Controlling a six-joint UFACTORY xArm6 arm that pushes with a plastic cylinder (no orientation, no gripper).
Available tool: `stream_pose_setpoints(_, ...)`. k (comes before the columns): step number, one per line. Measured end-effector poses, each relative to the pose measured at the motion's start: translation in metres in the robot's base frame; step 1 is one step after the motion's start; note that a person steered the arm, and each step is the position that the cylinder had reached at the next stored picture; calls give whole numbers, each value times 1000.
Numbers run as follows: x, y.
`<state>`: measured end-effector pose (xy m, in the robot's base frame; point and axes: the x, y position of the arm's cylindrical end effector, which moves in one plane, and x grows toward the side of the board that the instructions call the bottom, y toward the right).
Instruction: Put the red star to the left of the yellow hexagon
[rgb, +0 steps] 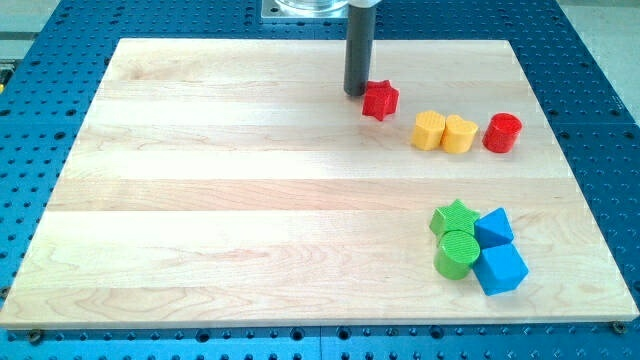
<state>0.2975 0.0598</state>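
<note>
Touching the star (380, 100) from its left with my tip (355, 93); no jaws showing. Risking knocking it right, into the hexagon (428, 131), or sliding past.

A pale wooden tabletop (230, 190) carries eight blocks. Near the view's top lies a red star (380, 100), then a yellow hexagon (428, 131) touching a yellow heart-like block (460, 134), and a red cylinder (502, 133). Lower right cluster a green star (452, 216), green cylinder (457, 253), and two blue blocks (493, 228) (499, 269).
</note>
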Motion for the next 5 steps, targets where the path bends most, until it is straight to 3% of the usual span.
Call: stream_pose_setpoints(5,60,13)
